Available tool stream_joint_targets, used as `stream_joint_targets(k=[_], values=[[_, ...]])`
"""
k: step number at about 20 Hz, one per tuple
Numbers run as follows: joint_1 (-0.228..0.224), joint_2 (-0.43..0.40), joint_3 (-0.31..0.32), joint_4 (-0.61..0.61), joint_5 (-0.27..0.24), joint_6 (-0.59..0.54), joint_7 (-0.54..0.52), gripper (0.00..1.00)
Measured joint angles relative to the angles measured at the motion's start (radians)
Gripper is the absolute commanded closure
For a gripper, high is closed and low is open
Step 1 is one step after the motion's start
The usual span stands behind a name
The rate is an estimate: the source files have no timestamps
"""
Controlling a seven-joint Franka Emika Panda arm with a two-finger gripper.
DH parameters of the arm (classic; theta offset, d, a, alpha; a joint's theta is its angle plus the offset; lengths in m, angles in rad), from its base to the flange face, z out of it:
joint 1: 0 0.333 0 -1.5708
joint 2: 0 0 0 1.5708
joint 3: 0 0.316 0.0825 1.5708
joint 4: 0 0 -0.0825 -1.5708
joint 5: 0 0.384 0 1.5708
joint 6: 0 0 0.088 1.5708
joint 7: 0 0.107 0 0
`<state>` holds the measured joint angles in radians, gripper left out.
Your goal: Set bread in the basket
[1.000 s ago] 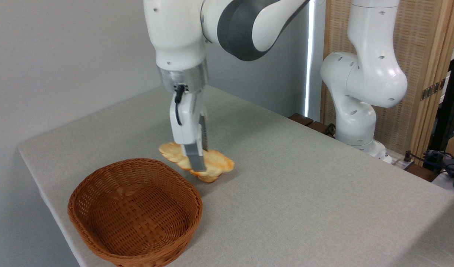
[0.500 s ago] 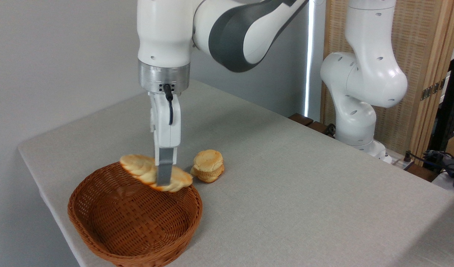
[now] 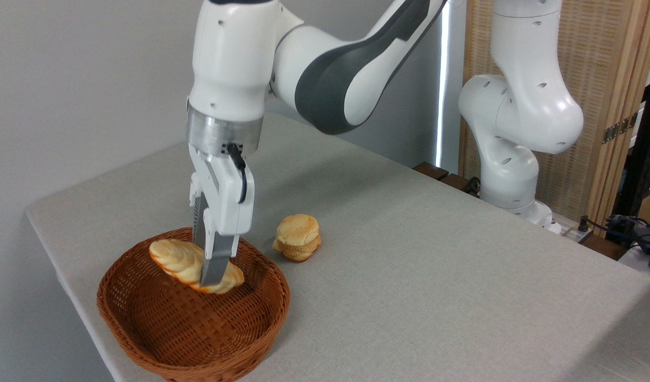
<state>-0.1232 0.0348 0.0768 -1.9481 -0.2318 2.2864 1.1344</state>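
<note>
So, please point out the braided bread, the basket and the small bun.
braided bread [image 3: 175, 260], fixed camera, on its left half, beside the pincer
basket [image 3: 144, 356], fixed camera, on the front rim
small bun [image 3: 298, 229], fixed camera, on its top

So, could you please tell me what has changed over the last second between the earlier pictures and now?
The gripper, shut on the bread throughout, carried it leftward from beside the small bun to over the basket, and it now hangs low inside the rim, not yet released. That uncovered the bun, which the loaf had hidden. The basket, the bun and the table stayed put.
</note>
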Motion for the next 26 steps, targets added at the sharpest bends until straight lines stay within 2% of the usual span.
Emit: stream_joint_targets(k=[18, 21, 24, 25, 26], values=[[0.001, 0.02, 0.008, 0.007, 0.0, 0.001, -0.001, 0.0], [0.0, 0.011, 0.008, 0.013, 0.0, -0.006, -0.03, 0.0], [0.0, -0.018, 0.008, 0.021, 0.005, -0.077, -0.093, 0.0], [0.0, -0.026, 0.008, 0.023, 0.016, -0.096, -0.103, 0.0], [0.0, -0.039, 0.008, 0.027, 0.049, -0.13, -0.13, 0.0]])
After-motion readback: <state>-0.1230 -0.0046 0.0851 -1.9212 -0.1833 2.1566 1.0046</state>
